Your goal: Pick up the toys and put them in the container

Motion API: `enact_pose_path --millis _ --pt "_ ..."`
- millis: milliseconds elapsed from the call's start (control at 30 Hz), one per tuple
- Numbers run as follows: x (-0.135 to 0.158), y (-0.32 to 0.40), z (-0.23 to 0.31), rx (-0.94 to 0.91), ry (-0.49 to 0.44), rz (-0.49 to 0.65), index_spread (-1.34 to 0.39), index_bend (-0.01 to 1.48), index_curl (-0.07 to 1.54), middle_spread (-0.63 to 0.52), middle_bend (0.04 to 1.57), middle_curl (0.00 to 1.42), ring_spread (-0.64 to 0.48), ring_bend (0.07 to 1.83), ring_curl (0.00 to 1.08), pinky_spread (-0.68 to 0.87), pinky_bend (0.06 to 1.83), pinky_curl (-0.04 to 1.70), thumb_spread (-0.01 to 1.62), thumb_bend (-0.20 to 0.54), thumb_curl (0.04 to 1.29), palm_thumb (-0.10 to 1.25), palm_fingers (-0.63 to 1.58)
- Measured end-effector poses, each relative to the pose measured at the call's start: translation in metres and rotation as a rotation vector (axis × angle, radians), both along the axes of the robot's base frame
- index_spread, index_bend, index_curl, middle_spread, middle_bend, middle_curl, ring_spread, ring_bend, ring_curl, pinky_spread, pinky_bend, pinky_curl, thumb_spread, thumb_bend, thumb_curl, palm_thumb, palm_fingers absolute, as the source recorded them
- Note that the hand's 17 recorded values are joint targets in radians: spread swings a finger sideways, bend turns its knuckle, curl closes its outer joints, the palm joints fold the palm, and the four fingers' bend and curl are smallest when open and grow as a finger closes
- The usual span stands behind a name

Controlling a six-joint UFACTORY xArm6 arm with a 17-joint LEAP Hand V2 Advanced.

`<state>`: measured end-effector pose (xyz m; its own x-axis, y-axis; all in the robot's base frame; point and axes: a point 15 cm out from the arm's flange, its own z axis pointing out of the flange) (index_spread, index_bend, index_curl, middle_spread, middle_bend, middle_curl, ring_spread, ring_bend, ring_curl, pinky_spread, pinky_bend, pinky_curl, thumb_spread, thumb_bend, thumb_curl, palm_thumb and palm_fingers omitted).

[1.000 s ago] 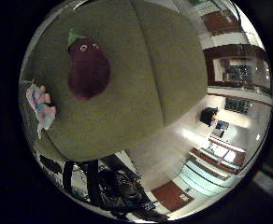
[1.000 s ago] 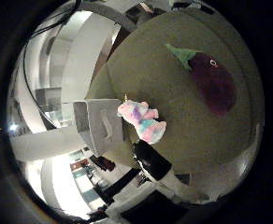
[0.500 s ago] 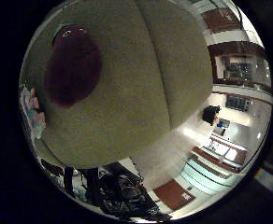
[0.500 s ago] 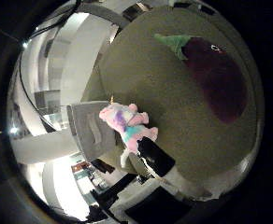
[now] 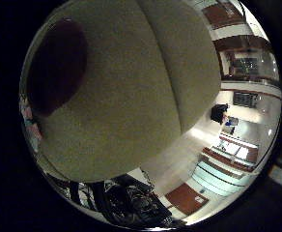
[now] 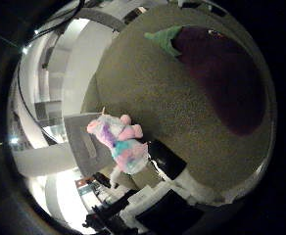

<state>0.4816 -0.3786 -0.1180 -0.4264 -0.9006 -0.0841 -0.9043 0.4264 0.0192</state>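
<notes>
A dark purple eggplant plush (image 6: 221, 73) with a green leafy cap (image 6: 165, 39) lies on an olive-green cushion (image 5: 131, 96) and fills much of both palm views, so it is close under my palm. A pastel pink, blue and purple unicorn plush (image 6: 121, 144) lies at the cushion's edge, against a grey container (image 6: 84, 142). One black-tipped white finger of my hand (image 6: 175, 169) reaches in fairly straight beside the unicorn, and nothing is held.
A seam (image 5: 167, 82) runs between two cushion sections. Beyond the cushion's edge the floor drops away, with a dark metal frame (image 5: 126, 203) and a reddish-brown cabinet (image 5: 184, 198) below. White pillars (image 6: 79, 63) stand behind the container.
The palm has closed in on the eggplant plush, which has grown from a small shape to a large dark mass in both views. The toys themselves have not moved.
</notes>
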Motion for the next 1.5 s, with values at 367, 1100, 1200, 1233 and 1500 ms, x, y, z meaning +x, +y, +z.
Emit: enact_pose_path --millis 367,1100,1200,1233,1500 --pt "-0.002 0.021 -0.022 0.023 0.033 -0.010 -0.09 0.14 0.25 0.19 0.31 0.35 0.24 0.61 0.29 0.48 0.64 0.10 1.08 -0.007 0.34 0.61 0.38" --pt "-0.013 -0.005 0.008 0.030 0.025 -0.069 -0.32 1.07 0.73 -0.19 1.23 0.77 -0.24 1.34 0.66 -0.19 1.54 0.47 0.93 -0.010 0.50 0.99 1.18" --pt "-0.013 -0.016 0.019 0.024 0.006 -0.082 -0.28 1.12 0.76 -0.17 1.28 0.78 -0.24 1.36 0.69 -0.18 1.57 0.51 0.93 -0.010 0.52 1.02 1.15" --pt "-0.013 -0.020 0.023 0.021 0.000 -0.085 -0.27 1.13 0.76 -0.17 1.29 0.78 -0.24 1.37 0.71 -0.18 1.57 0.52 0.94 -0.006 0.53 1.04 1.13" --pt "0.004 -0.037 0.094 0.033 -0.095 -0.079 -0.24 1.16 0.77 -0.15 1.33 0.75 -0.23 1.37 0.76 -0.16 1.55 0.61 0.93 -0.016 0.60 1.08 1.12"
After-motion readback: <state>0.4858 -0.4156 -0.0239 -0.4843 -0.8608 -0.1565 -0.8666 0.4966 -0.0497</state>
